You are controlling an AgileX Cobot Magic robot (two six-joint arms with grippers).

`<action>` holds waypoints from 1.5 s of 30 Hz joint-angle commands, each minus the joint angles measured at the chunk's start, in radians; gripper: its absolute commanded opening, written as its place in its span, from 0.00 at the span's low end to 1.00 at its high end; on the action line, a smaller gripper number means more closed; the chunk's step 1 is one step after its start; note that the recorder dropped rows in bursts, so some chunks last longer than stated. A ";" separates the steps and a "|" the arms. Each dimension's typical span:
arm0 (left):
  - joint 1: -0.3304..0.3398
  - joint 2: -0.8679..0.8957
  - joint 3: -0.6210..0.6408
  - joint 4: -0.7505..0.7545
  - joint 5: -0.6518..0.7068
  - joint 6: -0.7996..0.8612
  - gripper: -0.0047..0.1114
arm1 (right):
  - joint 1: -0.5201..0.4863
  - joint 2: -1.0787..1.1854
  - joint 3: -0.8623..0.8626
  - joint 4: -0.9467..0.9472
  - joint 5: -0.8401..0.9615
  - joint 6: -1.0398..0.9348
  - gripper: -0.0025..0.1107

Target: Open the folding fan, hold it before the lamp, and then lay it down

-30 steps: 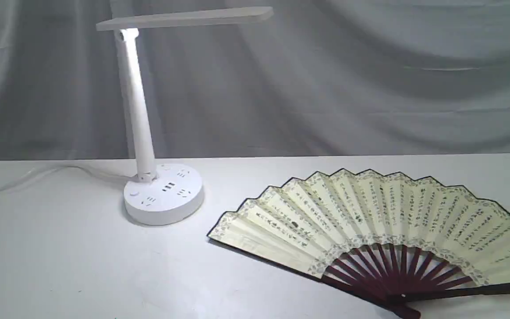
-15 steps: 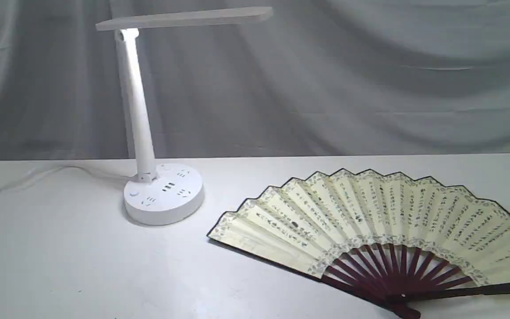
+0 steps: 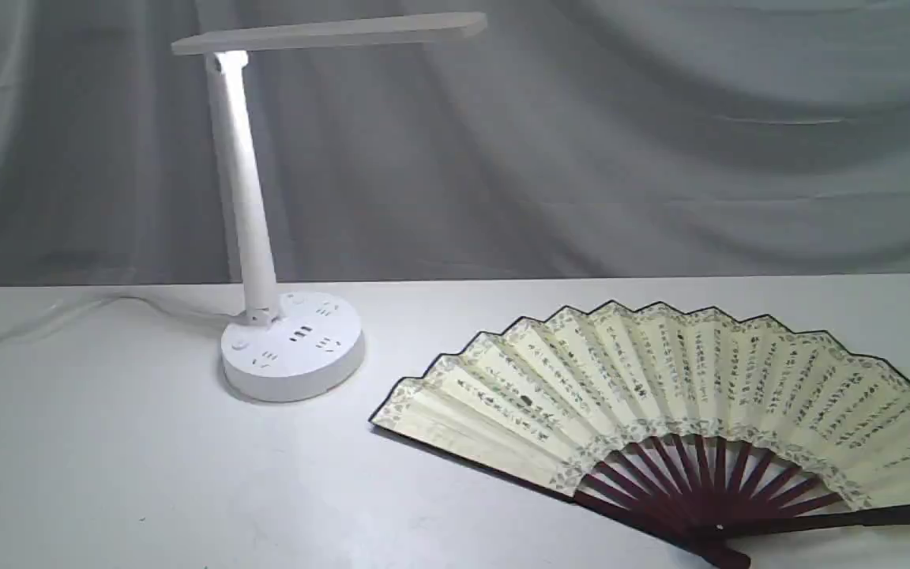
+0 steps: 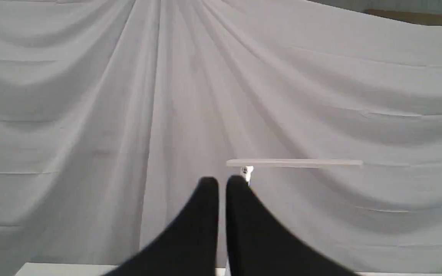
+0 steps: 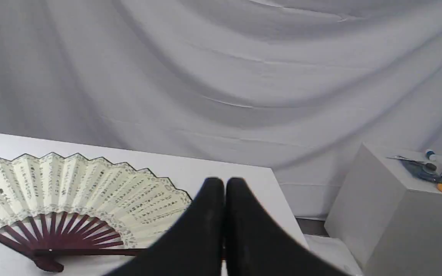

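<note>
Folding fan (image 3: 660, 387) lies spread open, flat on white worktop (image 3: 107, 458), right side of my exterior view. Cream leaf arcs toward grey curtain (image 3: 660, 142); maroon ribs meet at pivot nearest camera. Lamp (image 3: 243, 197) stands upright left of fan, apart from it, flat head level on top. My left jaws nearly closed, thin slit between tips, gripping nothing, lamp head beyond them. My right jaws pressed together, empty, fan visible past them.

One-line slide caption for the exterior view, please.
Folding fan lies spread open on the white table, right of the lamp and apart from it.
</note>
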 commanded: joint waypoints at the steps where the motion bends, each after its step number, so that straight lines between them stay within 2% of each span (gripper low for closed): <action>1: 0.001 -0.002 -0.002 -0.008 0.002 0.002 0.07 | 0.010 -0.002 -0.002 -0.012 0.000 0.010 0.02; 9: 0.001 -0.002 -0.002 0.000 0.002 0.002 0.07 | 0.088 -0.002 -0.002 -0.010 0.000 0.007 0.02; 15: 0.001 -0.002 -0.002 -0.001 0.002 -0.013 0.07 | 0.091 -0.002 -0.002 -0.008 0.000 0.028 0.02; 19: 0.001 -0.002 0.049 0.019 -0.021 -0.005 0.07 | 0.091 -0.002 0.021 -0.008 0.000 0.048 0.02; 24: 0.001 -0.002 0.219 0.061 -0.161 -0.003 0.07 | 0.091 -0.002 0.138 0.017 -0.063 0.111 0.02; 36: 0.001 -0.002 0.738 0.061 -0.720 -0.003 0.07 | 0.091 -0.002 0.549 0.162 -0.516 0.113 0.02; 45: 0.001 -0.002 0.989 0.052 -0.955 -0.006 0.07 | 0.091 -0.002 0.860 0.164 -0.944 0.113 0.02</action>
